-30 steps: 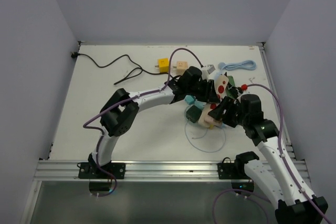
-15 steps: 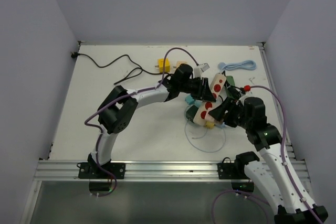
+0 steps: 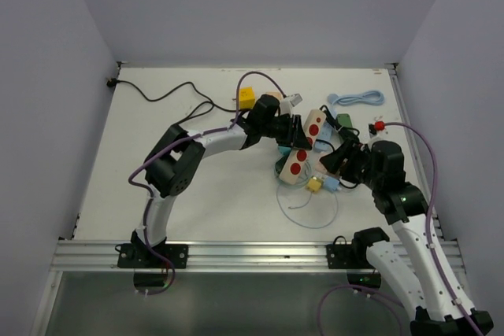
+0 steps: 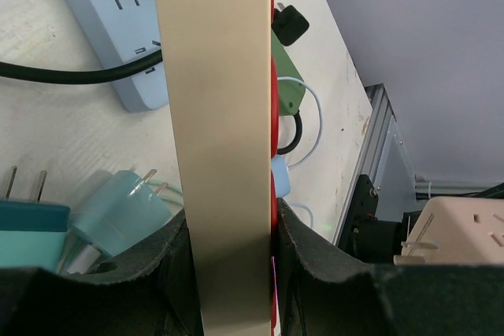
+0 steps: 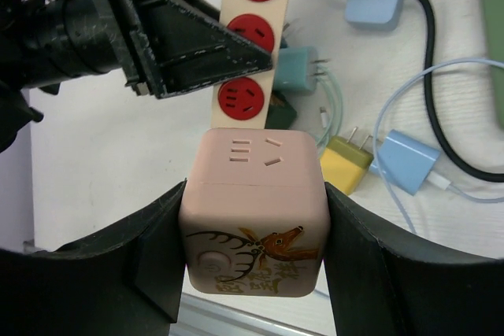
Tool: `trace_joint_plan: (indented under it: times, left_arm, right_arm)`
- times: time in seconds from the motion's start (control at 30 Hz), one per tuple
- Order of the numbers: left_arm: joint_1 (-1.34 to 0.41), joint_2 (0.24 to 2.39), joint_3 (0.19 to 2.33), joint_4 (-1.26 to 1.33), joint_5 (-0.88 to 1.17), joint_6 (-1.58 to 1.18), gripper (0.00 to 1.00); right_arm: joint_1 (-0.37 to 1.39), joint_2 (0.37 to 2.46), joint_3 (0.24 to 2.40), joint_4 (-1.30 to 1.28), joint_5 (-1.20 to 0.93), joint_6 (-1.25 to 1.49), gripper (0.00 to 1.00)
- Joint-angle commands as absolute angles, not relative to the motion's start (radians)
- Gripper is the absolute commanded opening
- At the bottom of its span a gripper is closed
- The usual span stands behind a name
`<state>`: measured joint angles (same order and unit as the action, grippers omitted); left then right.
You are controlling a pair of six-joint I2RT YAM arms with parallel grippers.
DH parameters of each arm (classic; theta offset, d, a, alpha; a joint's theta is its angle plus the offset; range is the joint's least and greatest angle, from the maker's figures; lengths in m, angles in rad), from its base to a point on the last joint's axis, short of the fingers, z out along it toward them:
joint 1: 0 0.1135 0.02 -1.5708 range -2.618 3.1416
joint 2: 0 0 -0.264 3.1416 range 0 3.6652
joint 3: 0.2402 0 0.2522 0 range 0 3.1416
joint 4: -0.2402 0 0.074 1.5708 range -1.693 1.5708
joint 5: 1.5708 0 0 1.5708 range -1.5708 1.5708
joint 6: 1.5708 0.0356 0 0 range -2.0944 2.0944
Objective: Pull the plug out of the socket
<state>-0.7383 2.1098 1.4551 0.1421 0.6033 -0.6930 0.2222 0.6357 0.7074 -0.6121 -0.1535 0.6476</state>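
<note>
My left gripper (image 4: 234, 230) is shut on the edge of a beige power strip (image 4: 213, 116) with red outlets (image 5: 253, 33), holding it tilted above the table (image 3: 305, 145). A pink cube plug (image 5: 253, 218) with a deer drawing sits between the fingers of my right gripper (image 5: 256, 194), which is shut on it. The cube hangs just to the right of the strip's near end, apart from it. The dark green socket (image 4: 287, 88) lies on the table beyond the beige strip, and in the right wrist view it shows at the far right edge (image 5: 494, 37).
A light blue strip (image 4: 110, 13) with a black cord lies under the beige one. Loose around them are a teal plug (image 5: 298, 68), a yellow plug (image 5: 346, 164) and a blue charger (image 5: 405, 161). At the back are a yellow cube (image 3: 246, 97) and a coiled blue cable (image 3: 358, 98).
My left gripper has swung the beige strip back and to the left. My right gripper has drawn the pink cube to the right, and a gap has opened between them.
</note>
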Motion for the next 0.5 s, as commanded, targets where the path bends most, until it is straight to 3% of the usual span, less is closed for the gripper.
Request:
trace_joint_plan:
  times: [0.0, 0.47]
  left_arm:
    - [-0.739, 2.08, 1.511, 0.225, 0.649, -0.719, 0.0]
    - [-0.746, 1.93, 1.525, 0.169, 0.654, -0.721, 0.0]
  right_arm:
    - [0.219, 0.644, 0.744, -0.626, -0.04, 0.615, 0.03]
    - [0.221, 0.778, 0.551, -0.31, -0.136, 0.707, 0.1]
